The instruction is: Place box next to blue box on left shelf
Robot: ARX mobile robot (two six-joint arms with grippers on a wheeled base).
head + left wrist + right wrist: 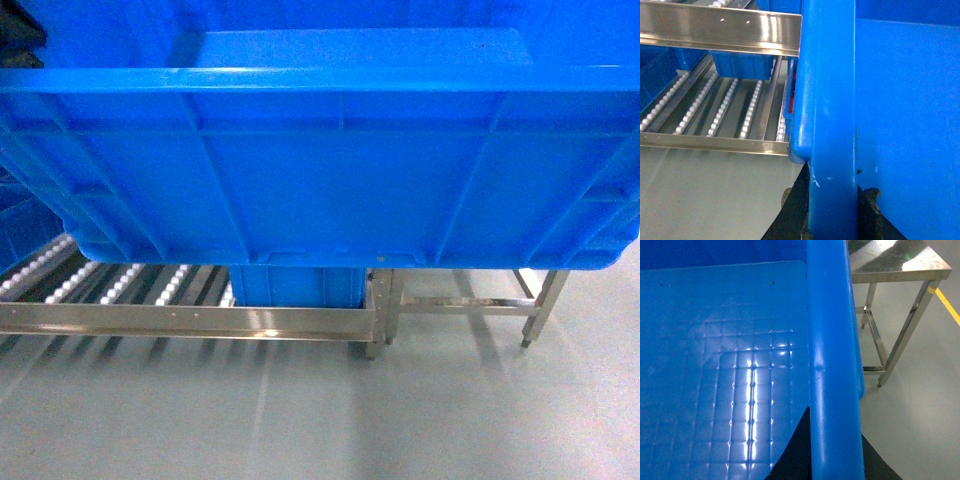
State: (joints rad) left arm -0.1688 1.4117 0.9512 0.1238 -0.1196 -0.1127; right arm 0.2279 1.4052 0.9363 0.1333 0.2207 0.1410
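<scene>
One box (330, 170) was held raised in front of the left shelf (120, 285). Left hand (832, 220) and right hand (835, 460) each clamped one rim. Other blue boxes (295, 285) sat on the shelf; one steel bench (900, 262) stood right.

Box (880, 100): bright blue, its thick rim runs up the frame's middle.
Left gripper (832, 210): dark fingers (790, 220) clamp that rim from both sides.
Left shelf (715, 105): white-wheeled rails, other blue crates (742, 64) behind.
</scene>
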